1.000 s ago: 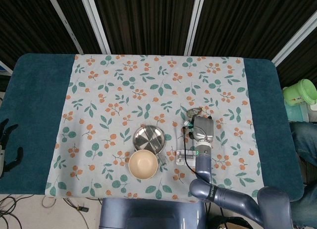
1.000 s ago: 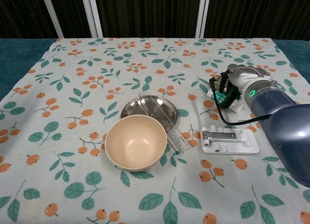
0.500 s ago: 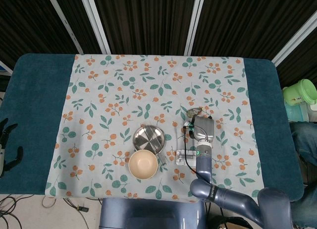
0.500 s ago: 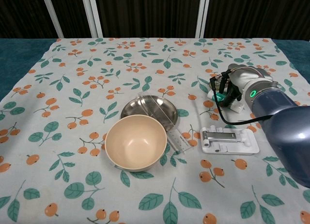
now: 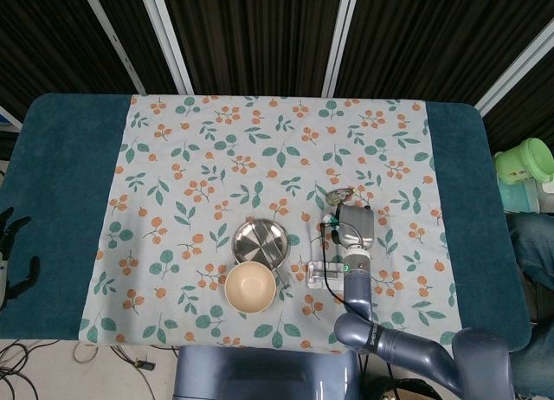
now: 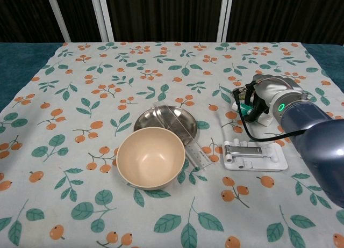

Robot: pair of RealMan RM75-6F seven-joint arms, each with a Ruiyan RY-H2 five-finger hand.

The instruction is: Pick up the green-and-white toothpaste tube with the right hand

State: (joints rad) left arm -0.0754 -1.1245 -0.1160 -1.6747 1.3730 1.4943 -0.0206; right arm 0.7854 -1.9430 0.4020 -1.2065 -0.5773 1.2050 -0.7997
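Note:
The green-and-white toothpaste tube (image 6: 244, 107) lies on the flowered cloth right of the centre, only partly showing under my right hand (image 6: 262, 97). The hand's dark fingers (image 6: 250, 93) curl down around the tube's green part, and the tube's white end pokes out toward me. In the head view my right hand (image 5: 351, 226) and forearm cover most of the tube. My left hand (image 5: 10, 254) hangs off the table's left edge, fingers apart and holding nothing.
A steel plate (image 6: 166, 121) and a beige bowl (image 6: 151, 157) sit left of the hand, with a clear ruler (image 6: 196, 151) lying across the plate. A white stand (image 6: 255, 154) lies just in front of the hand. A green cup (image 5: 525, 160) stands off the table's right side.
My right hand's fingers have drawn in around the tube and the wrist has shifted slightly right. The tube still lies on the cloth. The left hand has not moved.

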